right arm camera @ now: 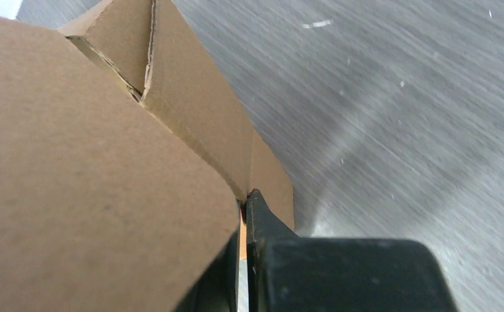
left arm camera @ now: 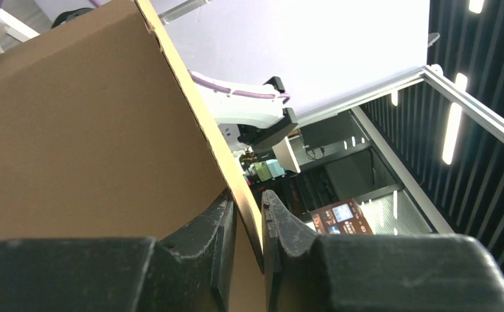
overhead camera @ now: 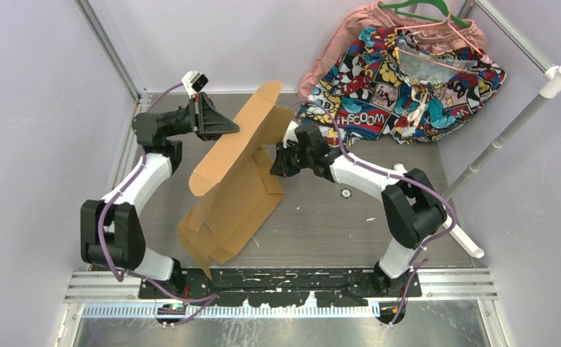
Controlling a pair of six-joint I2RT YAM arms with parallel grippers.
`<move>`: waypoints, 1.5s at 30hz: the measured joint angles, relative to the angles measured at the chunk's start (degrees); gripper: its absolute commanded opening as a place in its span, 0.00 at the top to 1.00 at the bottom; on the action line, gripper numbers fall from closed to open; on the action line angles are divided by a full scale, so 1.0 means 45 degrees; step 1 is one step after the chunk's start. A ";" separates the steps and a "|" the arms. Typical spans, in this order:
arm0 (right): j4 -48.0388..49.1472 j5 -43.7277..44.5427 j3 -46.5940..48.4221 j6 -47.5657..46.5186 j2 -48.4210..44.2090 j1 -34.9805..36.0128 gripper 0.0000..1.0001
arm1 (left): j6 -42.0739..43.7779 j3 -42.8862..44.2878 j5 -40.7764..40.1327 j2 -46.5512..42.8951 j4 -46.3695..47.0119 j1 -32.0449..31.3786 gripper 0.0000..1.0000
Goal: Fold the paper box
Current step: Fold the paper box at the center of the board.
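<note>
On my feed the paper box [overhead camera: 236, 194] stood tilted on the table [overhead camera: 350, 228] between both arms. The left gripper [left arm camera: 249, 207] pinched its left panel edge and the right gripper [right arm camera: 242, 209] was clamped on a right-side flap.

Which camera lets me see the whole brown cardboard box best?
The top external view: the brown corrugated cardboard box shows nearly whole there, flaps and all. The left wrist view shows only one panel and its edge. The right wrist view shows only a close-up flap and fold.
</note>
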 measured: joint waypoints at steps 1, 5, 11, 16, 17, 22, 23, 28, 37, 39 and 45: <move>-0.0821 0.0097 0.0243 -0.0107 -0.0087 0.0005 0.99 | 0.0272 -0.0073 0.0000 -0.0107 -0.0325 0.0000 0.79; -0.3604 0.0675 0.1107 -0.0423 -0.0379 0.0005 0.99 | 0.2288 -0.0296 -0.0005 -0.0607 -0.2773 -0.0024 0.78; -0.6917 0.1812 0.1661 -0.0471 -0.1069 0.0058 0.99 | 0.9418 0.0631 -0.0690 -0.1583 -1.1973 -0.0670 0.78; -0.8514 0.2642 0.1773 -0.0301 -0.1273 0.0063 0.99 | 1.2891 0.1117 -0.1428 -0.1938 -1.6101 -0.1117 0.78; -0.8714 0.2744 0.1773 -0.0248 -0.1273 0.0063 0.98 | 1.3304 0.1117 -0.1598 -0.1943 -1.6563 -0.1166 0.77; -0.9578 0.3181 0.2234 -0.0117 -0.0840 0.0097 0.96 | 1.4537 0.1107 -0.2166 -0.1783 -1.7826 -0.1389 0.76; -0.9641 0.3235 0.2365 -0.0112 -0.0661 0.0112 0.96 | 1.4683 0.1073 -0.2268 -0.1739 -1.7937 -0.1423 0.76; -0.9627 0.3317 0.2482 0.0024 -0.0058 0.0117 0.96 | 1.4800 0.0933 -0.2501 -0.1384 -1.8034 -0.1443 0.76; -0.9330 0.3249 0.2463 0.0126 0.0117 0.0121 0.96 | 1.2400 0.0855 -0.2118 -0.0471 -1.5183 -0.1292 0.30; -0.9175 0.3220 0.2463 0.0165 0.0233 0.0121 0.97 | 1.2026 0.1093 -0.2108 -0.0296 -1.5076 -0.1190 0.24; -0.8791 0.3128 0.2463 0.0253 0.0583 0.0126 0.96 | 1.2182 0.2526 -0.2171 -0.0180 -1.5650 -0.0491 0.22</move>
